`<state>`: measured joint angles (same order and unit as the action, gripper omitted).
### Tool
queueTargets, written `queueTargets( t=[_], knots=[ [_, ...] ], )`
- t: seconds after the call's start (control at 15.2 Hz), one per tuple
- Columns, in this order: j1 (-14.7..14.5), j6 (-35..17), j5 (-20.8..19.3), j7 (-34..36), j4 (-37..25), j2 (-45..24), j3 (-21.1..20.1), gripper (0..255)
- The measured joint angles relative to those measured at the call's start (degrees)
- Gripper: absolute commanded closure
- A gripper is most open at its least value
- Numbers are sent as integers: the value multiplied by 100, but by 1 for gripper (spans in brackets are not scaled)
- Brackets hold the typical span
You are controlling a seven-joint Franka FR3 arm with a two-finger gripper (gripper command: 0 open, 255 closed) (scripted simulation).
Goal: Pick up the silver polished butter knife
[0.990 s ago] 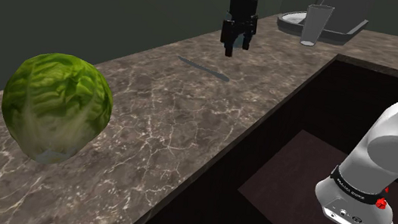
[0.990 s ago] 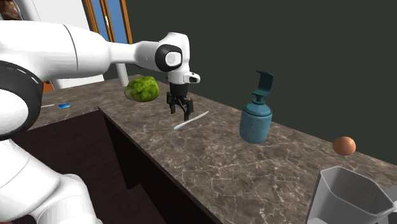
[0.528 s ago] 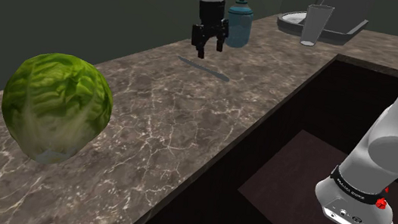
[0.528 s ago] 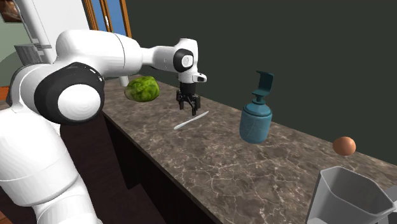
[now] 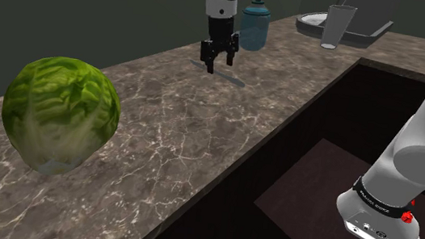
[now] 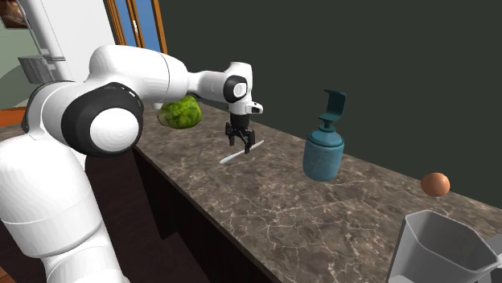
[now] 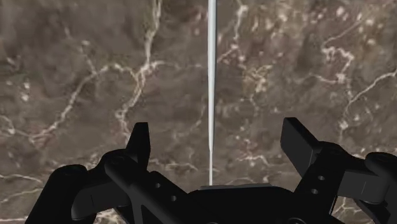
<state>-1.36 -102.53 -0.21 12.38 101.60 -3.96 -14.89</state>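
1. Gripper (image 7: 217,135) points straight down at the counter (image 7: 76,76) with its two black fingers spread apart and nothing clasped. The butter knife (image 7: 210,76) runs through the gap, and I see it touching neither finger.
2. I judge the pose is deliberate: the fingers straddle the knife across its width, so closing would pinch its narrow sides. In the shoulder view the gripper (image 5: 216,58) hangs low over the knife (image 5: 233,79), about mid-length. I cannot tell whether the tips reach the counter (image 5: 202,130).
3. The knife (image 6: 233,157) lies flat on the counter (image 6: 281,201), under the gripper (image 6: 239,145). It is slim, straight and pale silver-grey, a thin bright line against dark brown stone veined in white. Lying so flat, I expect it to need a very low grip.
4. Further out, a teal soap dispenser (image 6: 324,149) stands near the knife, on the second exterior view's right.
5. A green lettuce head (image 5: 61,115) sits well apart, near the camera on the shoulder view's left.
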Motion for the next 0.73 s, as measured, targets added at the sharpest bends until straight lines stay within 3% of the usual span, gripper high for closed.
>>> queueTargets(
  t=[0.07, 0.13, 0.73],
  knots=[
    [3, -32, 2, -6, 40, 8, 2, 0],
    [3, -49, 2, -6, 59, 11, 2, 255],
    [3, -65, 3, -6, 77, 16, 3, 255]
  ],
)
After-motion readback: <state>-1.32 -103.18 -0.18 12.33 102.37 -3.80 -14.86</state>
